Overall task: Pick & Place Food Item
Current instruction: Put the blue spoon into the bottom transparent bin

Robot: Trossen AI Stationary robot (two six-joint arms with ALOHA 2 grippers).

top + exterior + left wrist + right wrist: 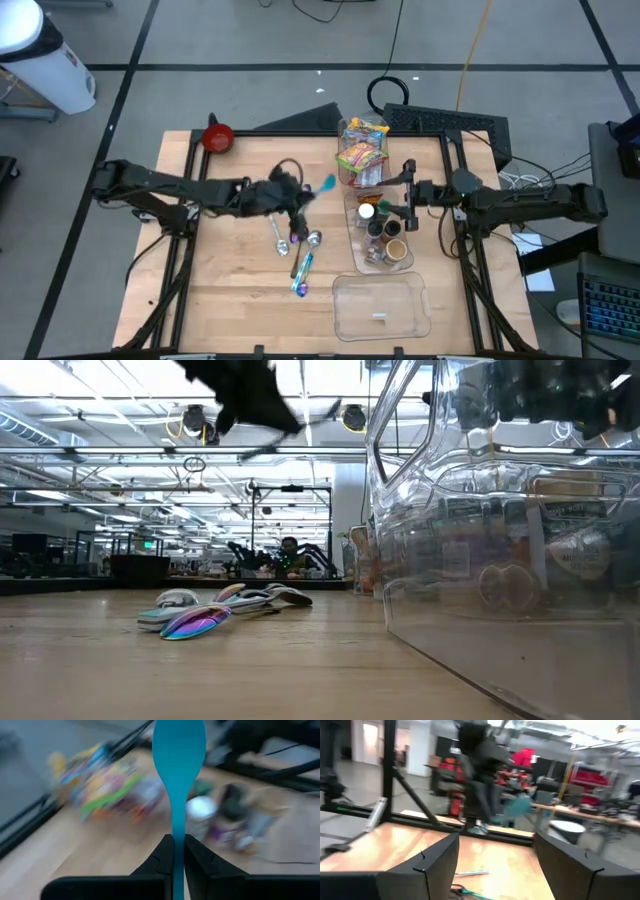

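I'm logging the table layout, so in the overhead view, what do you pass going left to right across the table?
Red bowl → left tool holding the blue spoon → clear bin of jars → right tool, open.

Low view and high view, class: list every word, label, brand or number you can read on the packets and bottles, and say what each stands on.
None can be read.
Labels on the jars and bottles inside the clear plastic container: printed text present, too distorted to read.
Colourful snack packets: print too small to read.
Small white label in the empty clear plastic tray: too small.
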